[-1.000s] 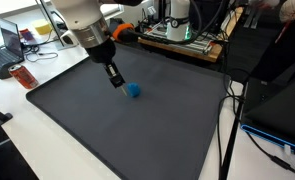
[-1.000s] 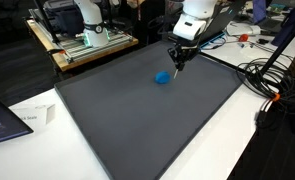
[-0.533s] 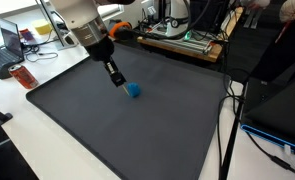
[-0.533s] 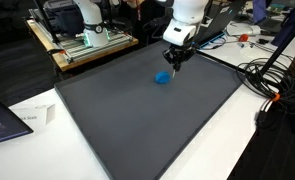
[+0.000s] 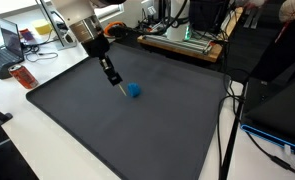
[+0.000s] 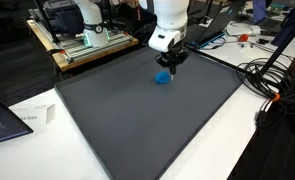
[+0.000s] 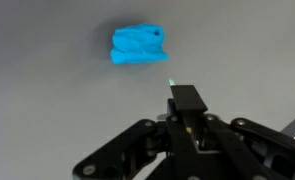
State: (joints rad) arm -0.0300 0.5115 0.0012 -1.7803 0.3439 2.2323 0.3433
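Observation:
A crumpled bright blue lump (image 5: 133, 90) (image 6: 163, 77) lies on the dark grey mat (image 5: 137, 135) (image 6: 137, 125). In the wrist view the lump (image 7: 139, 45) sits above and left of the jaws. My gripper (image 5: 114, 81) (image 6: 171, 66) (image 7: 187, 97) hangs just beside the lump, a little above the mat. Its jaws are shut, and a thin pale-tipped stick (image 7: 172, 82) pokes out beyond the fingertips toward the lump. Stick and lump stand slightly apart.
A wooden board with equipment (image 5: 182, 40) (image 6: 82, 45) stands past the mat's far edge. An orange object (image 5: 23, 77) and a laptop (image 5: 5, 45) lie on the white table. Cables (image 6: 267, 80) trail off one side; a paper (image 6: 32, 118) lies near the mat corner.
The arm has shifted a little, and the gripper still hangs beside the blue lump. The lump has not moved. The jaws stay shut.

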